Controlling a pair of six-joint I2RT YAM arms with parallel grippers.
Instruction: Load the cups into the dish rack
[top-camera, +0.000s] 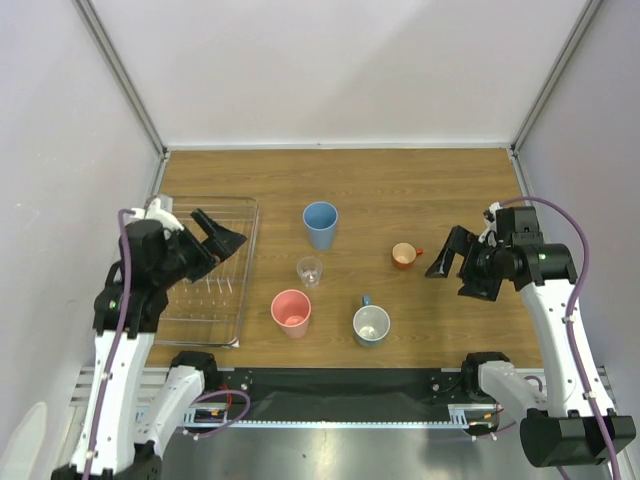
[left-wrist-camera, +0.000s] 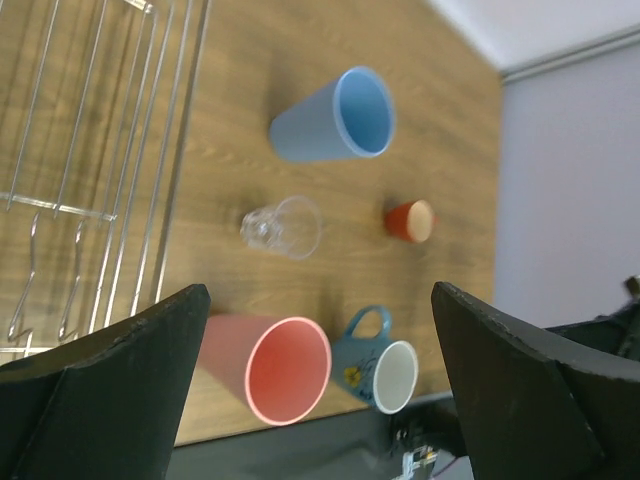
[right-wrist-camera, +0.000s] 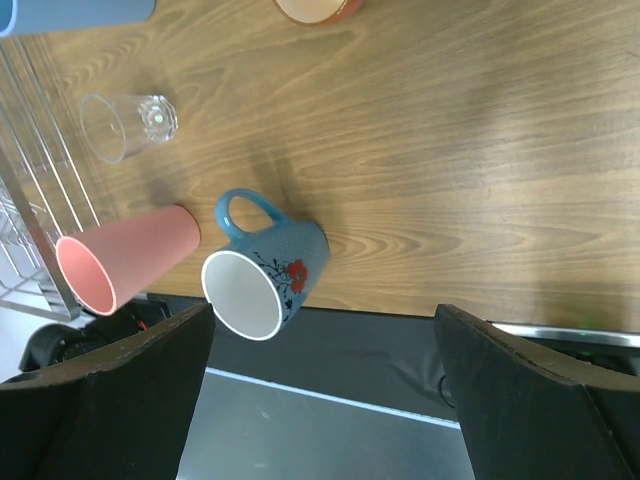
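So in the top view the dish rack (top-camera: 215, 295) is sitting at the left side of the wooden table (top-camera: 420, 190). All five cups are standing upright on the wood to its right, none of them touching each other.

The light-blue tumbler (top-camera: 320, 224) is sitting near the centre of the frame. The tiny clear glass (top-camera: 310, 271) is standing just below it, and the pink tumbler (top-camera: 291, 312) is sitting lower again, close to the rack's right edge. The blue-grey mug (top-camera: 371, 324) is sitting to the right of the pink one with its handle pointing toward the top of the frame, and the right wrist view is showing a red flower on its side. The little orange mug (top-camera: 403, 255) is sitting right of centre.

The left gripper (top-camera: 222, 238) is hovering over the rack's upper part with its jaws spread wide, holding nothing. The right gripper (top-camera: 450, 255) is hanging just right of the orange mug, also gaping wide and gripping nothing.
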